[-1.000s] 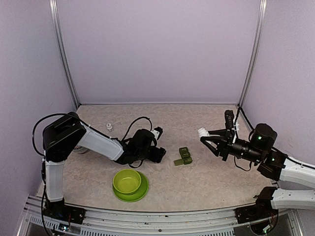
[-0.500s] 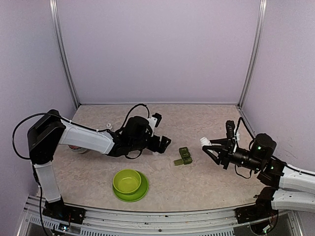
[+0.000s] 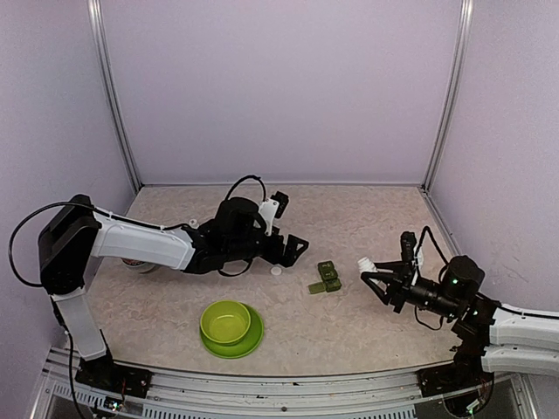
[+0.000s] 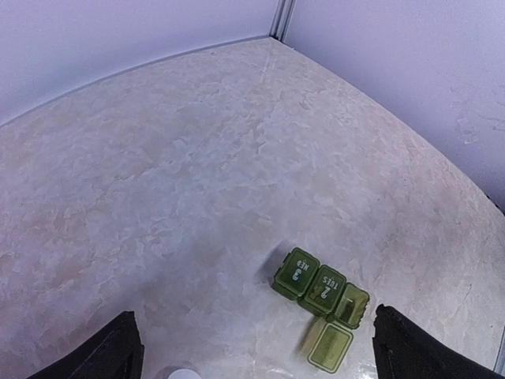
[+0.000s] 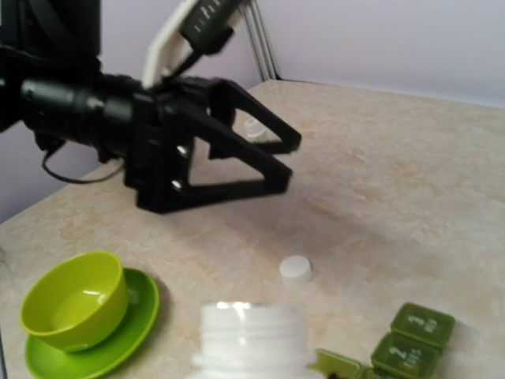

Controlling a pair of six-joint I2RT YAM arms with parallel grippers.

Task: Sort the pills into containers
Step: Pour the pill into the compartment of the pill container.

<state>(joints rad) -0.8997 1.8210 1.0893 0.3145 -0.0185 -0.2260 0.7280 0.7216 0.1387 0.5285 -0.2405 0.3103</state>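
The dark green pill box (image 3: 326, 278) lies mid-table. In the left wrist view (image 4: 319, 290) its compartments marked 3 and 2 are shut, and the end compartment's lid (image 4: 330, 347) is flipped open. My left gripper (image 3: 293, 248) is open and empty, hovering just left of the box, its fingers (image 4: 106, 355) wide apart. My right gripper (image 3: 374, 278) is shut on an uncapped white pill bottle (image 3: 363, 263), held well above the table to the right of the box with its mouth (image 5: 248, 332) towards it. No pills show.
A white bottle cap (image 3: 277, 271) lies loose on the table between the left gripper and the box, also in the right wrist view (image 5: 295, 270). A lime-green bowl (image 3: 225, 320) on its plate (image 3: 238, 346) stands front left. A small white object (image 3: 193, 223) sits at back left.
My left arm has stretched right and its gripper has come away, leaving the white cap on the table. My right arm has sunk lower with the bottle.
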